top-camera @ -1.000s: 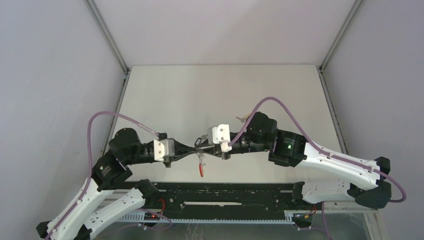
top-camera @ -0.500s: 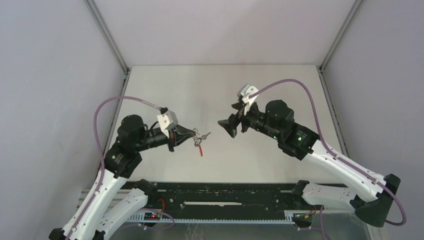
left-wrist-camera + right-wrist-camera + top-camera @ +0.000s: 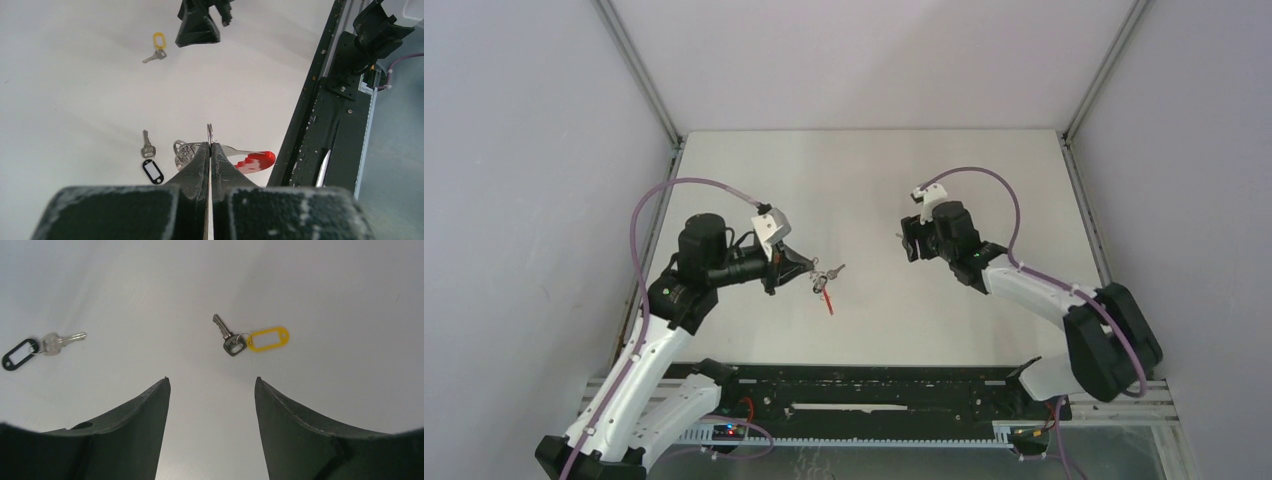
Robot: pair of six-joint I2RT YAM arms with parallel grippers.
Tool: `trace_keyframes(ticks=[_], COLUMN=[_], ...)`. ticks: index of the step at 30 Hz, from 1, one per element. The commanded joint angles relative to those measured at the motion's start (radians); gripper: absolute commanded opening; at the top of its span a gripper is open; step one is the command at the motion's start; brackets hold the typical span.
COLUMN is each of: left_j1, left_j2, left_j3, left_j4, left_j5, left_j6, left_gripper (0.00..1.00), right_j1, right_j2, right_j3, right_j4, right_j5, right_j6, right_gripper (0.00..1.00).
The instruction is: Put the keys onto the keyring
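Observation:
My left gripper (image 3: 808,268) (image 3: 210,145) is shut on a silver wire ring of the keyring (image 3: 188,153). The keyring's red band (image 3: 256,160) (image 3: 827,299) hangs below the fingers. The black-tag key (image 3: 149,162) lies on the table just right of the keyring, apart from it. It also shows in the right wrist view (image 3: 35,347). My right gripper (image 3: 905,240) (image 3: 212,381) is open and empty, hovering over the table. The yellow-tag key (image 3: 250,340) lies flat just ahead of its fingertips. In the left wrist view that key (image 3: 156,47) lies beside the right gripper (image 3: 197,25).
The black rail (image 3: 874,385) with the arm bases runs along the table's near edge, and shows in the left wrist view (image 3: 320,125). Grey walls and metal frame posts (image 3: 639,75) close in the white table (image 3: 854,180) on three sides.
The grippers were together at the keyring. The right gripper has let go, opened and swung back right over the yellow-tag key. The left gripper moved a little forward, still holding the keyring.

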Motion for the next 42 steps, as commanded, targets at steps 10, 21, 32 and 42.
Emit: trace_keyframes(ticks=[10,21,32,42], left_j1=[0.008,0.009,0.008,0.008], left_j2=[-0.032,-0.043,-0.051,-0.051], left_j3=[0.091,0.117,0.123,0.118], left_j4=[-0.014,-0.013,-0.014,-0.016], left_j5=[0.056,0.069,0.077,0.083], left_j6=[-0.024,-0.049,-0.068,-0.073], left_gripper=[0.00,0.00,0.00,0.00], right_j1=[-0.054,-0.066,-0.085,-0.100], right_j2=[0.308,0.435,0.482,0.484], right_j3=[0.241,0.337,0.338,0.335], right_j4=[-0.002,-0.174,-0.130,-0.083], right_j5=[0.033,0.109,0.088,0.043], right_j6=[-0.057,0.094,0.137,0.113], right_gripper=[0.59,0.53,0.53,0.46])
